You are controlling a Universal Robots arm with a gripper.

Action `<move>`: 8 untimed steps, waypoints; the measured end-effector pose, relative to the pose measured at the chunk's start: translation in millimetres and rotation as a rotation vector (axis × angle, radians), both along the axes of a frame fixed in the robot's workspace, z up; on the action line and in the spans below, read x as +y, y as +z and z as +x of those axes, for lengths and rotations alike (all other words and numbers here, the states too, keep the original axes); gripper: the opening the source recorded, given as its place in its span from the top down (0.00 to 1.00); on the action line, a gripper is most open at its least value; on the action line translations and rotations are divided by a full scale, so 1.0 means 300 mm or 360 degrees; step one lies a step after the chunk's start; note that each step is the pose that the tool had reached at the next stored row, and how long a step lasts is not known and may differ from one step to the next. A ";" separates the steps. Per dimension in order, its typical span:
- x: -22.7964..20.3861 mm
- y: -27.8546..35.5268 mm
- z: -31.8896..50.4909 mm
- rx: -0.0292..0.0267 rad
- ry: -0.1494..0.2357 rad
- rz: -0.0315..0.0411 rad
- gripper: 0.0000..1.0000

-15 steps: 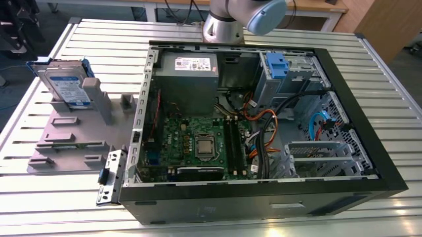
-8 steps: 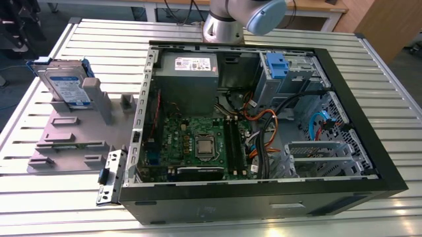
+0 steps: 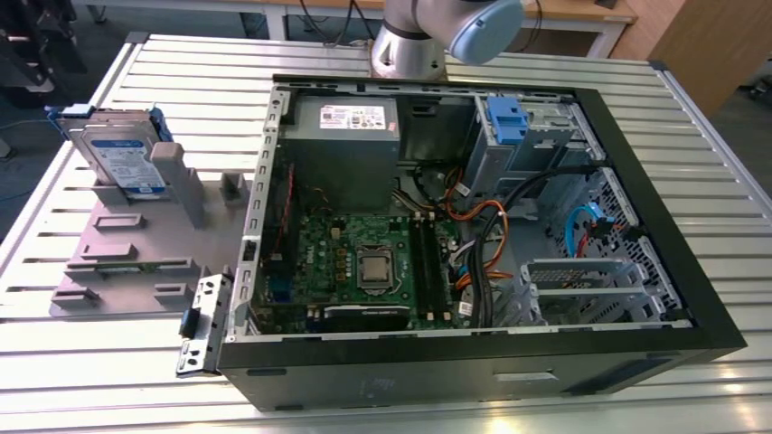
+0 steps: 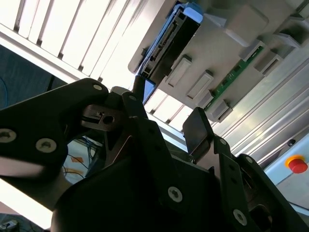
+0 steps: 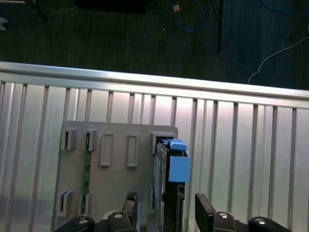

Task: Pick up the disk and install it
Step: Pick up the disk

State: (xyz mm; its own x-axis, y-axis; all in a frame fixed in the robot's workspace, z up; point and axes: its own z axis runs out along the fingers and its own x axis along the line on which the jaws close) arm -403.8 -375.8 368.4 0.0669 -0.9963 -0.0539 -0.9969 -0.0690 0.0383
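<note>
A: Where is the disk (image 3: 121, 158)?
B: On the slatted table (image 3: 157, 54), left of the computer case (image 3: 711, 307) in the exterior view, on edge in a grey stand (image 3: 121, 262).
A: Handling?
B: Probably stiff, weighty, shock-sensitive; take its flat sides. The gripper (image 5: 165, 200) has its fingers (image 5: 203, 210) partly open, flanking it, holding nothing.

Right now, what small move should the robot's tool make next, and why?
Probably lower straight down. In the first wrist view the open tool hangs above the silver hard drive in its blue plastic carrier, standing on edge in the grey holder, with its fingers either side.
</note>
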 end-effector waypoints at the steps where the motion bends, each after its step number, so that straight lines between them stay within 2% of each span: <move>1: 0.002 0.000 0.000 0.00001 0.0000 0.0000 0.41; 5: 0.013 -0.003 0.000 0.00001 0.0000 0.0000 0.41; 8: 0.026 -0.005 0.000 0.00002 0.0000 0.0000 0.41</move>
State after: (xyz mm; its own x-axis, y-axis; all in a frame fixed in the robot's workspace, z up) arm -403.8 -368.0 367.0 0.0670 -0.9963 -0.0538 -0.9969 -0.0691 0.0384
